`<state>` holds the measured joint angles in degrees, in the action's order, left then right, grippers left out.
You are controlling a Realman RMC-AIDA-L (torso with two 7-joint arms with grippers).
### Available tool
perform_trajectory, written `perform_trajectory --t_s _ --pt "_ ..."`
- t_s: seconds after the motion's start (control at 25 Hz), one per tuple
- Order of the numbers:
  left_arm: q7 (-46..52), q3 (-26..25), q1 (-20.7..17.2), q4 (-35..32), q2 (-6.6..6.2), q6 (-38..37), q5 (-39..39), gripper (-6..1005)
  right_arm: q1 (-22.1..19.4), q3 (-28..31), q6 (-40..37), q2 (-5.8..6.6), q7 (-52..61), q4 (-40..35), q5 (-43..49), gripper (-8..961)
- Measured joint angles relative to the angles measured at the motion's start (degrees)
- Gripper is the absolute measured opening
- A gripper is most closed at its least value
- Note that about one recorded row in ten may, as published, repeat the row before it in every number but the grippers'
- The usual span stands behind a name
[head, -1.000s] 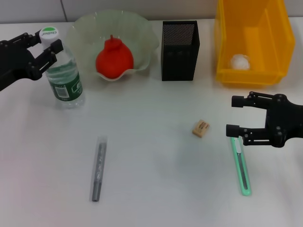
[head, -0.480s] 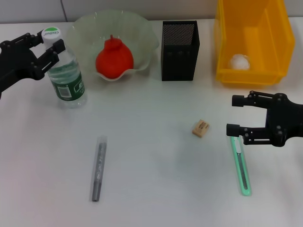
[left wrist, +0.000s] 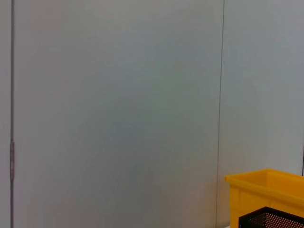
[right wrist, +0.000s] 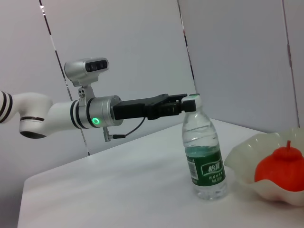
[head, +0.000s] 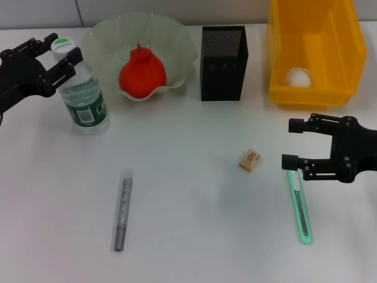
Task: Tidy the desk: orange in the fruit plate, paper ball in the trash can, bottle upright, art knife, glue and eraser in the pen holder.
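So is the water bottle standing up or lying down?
Upright: the bottle stands on its base, cap on top, with the left gripper at its neck.

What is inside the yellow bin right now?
A white paper ball lies on the floor of the yellow bin, toward its front. The near wall hides the floor's front edge.

trash can top, left arm cut by edge.

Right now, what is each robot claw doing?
Left claw: open around the neck of the clear plastic bottle with the green label.
Right claw: open and empty, above the green art knife.
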<state>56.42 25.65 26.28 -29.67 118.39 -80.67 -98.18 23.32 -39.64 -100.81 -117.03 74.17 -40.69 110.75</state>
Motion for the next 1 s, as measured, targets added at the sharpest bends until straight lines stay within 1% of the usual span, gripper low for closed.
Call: perform_trajectory --t_s 0.16,0.4,0.68,1.0 --pt "0.0 0.01 0.1 0.06 0.05 0.31 0.0 635 0.01 0.0 0.0 -0.16 0.01 0.0 0.0 834" --pt "-0.01 0.01 0.1 0.06 0.08 0.06 0.02 801 0.18 0.0 0.0 -0.27 0.01 0.0 0.0 834" --pt "-0.06 0.34 -0.03 0.05 -0.02 -0.39 1.71 801 0.24 0.11 -0.07 -0.38 0.41 0.0 0.0 834" --pt "0.37 0.2 -0.08 0.05 -0.16 -2.81 3.33 801 0.24 0.27 -0.08 -0.4 0.44 0.0 0.0 834"
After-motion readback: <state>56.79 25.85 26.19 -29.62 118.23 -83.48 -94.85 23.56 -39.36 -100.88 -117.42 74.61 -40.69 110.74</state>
